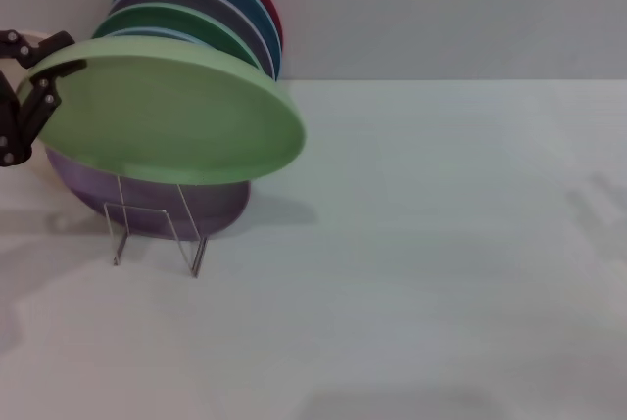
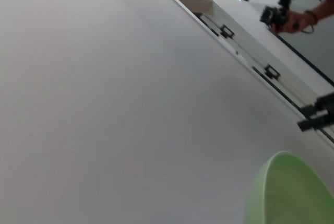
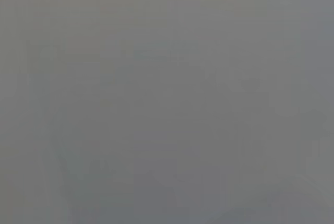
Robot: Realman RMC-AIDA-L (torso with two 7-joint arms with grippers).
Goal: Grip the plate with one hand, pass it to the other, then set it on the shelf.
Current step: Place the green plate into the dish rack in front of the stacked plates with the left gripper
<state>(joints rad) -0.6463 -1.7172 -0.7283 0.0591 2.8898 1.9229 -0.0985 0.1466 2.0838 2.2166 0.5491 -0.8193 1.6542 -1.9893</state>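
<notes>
One gripper, the left gripper (image 1: 44,82), clamps its fingers on the plate (image 1: 171,112), tilted above the shelf (image 1: 157,234); right arm unseen. An off-slot lowering could topple stacked plates (image 1: 211,4).

Our left gripper (image 1: 51,75): black jointed linkage fingers, small silver screws at pivots, a cream plate's rim behind.

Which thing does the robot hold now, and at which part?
The left gripper holds the pale green plate by its left rim, above the rack.
</notes>
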